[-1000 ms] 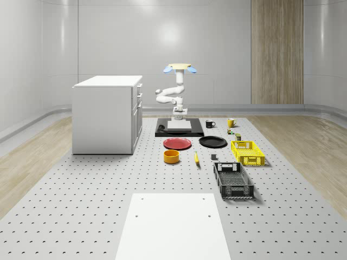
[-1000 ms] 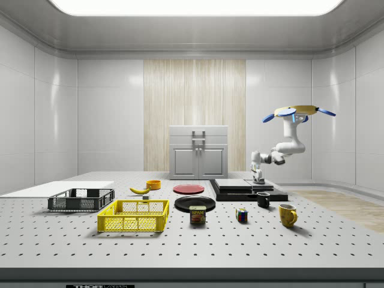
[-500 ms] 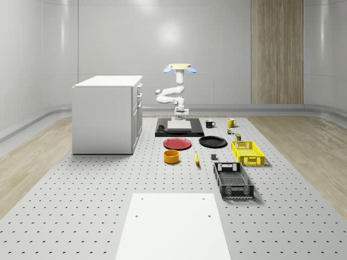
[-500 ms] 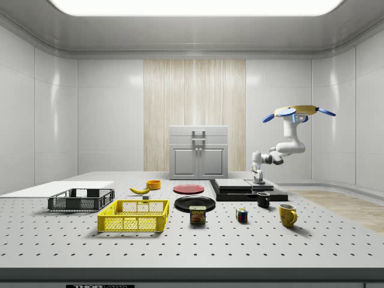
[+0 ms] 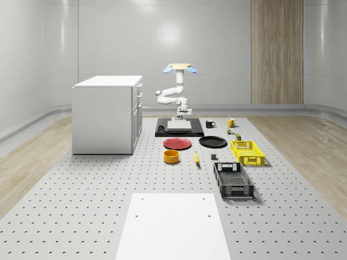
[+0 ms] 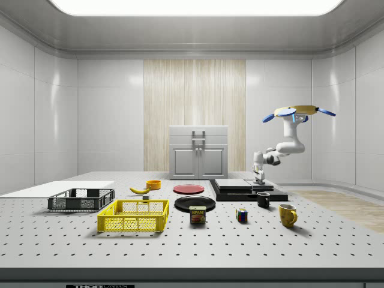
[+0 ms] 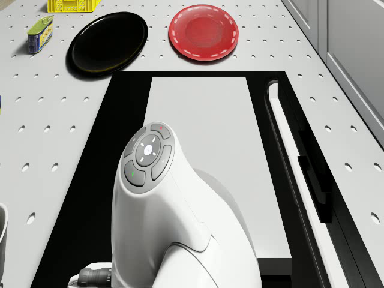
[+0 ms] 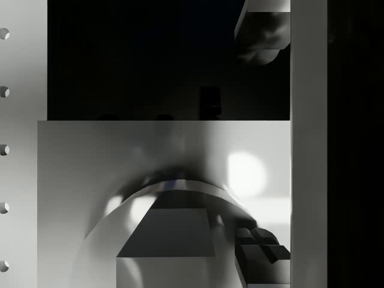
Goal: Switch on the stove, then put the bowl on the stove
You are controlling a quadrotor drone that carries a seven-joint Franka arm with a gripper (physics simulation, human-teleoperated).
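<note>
Black stove [image 5: 160, 131] w/ a pale grey top plate sits at the far end of your perforated table [image 5: 81, 206], just beside the white cabinet [image 5: 105, 114]. Your drone [image 5: 180, 68] hovers above the stove's far edge; the arm [image 5: 172, 93] bends down from it. Gripper [image 5: 182, 115] hangs just above the top plate, on the whole-scene view's right part of it; in the side view it's at [image 6: 260, 179]. Can't tell if the fingers are apart or together or touching the plate.

Orange bowl [image 5: 171, 156] is well apart from the stove, on the table nearer the camera, resting just in front of the red plate [image 5: 177, 143]. Banana [image 5: 196, 158] lies beside the bowl. Black plate [image 5: 212, 142] is next to the red one.

Drone view: you see the arm's white link over the stove [image 7: 78, 180], w/ red plate [image 7: 203, 32] and black plate [image 7: 107, 43] beyond it, plus a can [image 7: 40, 33].

Yellow basket [image 5: 247, 152] and black basket [image 5: 232, 180] stand along the whole-scene view's right. Two mugs near the stove: black [image 5: 210, 124], yellow [image 5: 230, 122].
</note>
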